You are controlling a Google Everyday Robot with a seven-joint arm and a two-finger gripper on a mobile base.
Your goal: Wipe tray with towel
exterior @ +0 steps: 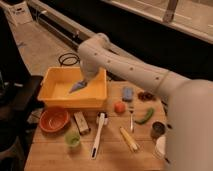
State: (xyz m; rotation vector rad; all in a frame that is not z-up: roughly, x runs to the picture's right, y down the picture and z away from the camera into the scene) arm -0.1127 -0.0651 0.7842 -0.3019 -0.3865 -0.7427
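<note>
Smooth plastic tray [75,102], soft cloth towel [77,87], matt wooden table [112,156]

gripper [84,80] over tray [59,102], clasping towel [77,88]

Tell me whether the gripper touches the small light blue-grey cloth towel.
Touching: the camera view shows the gripper over the yellow plastic tray, shut on the towel.
</note>
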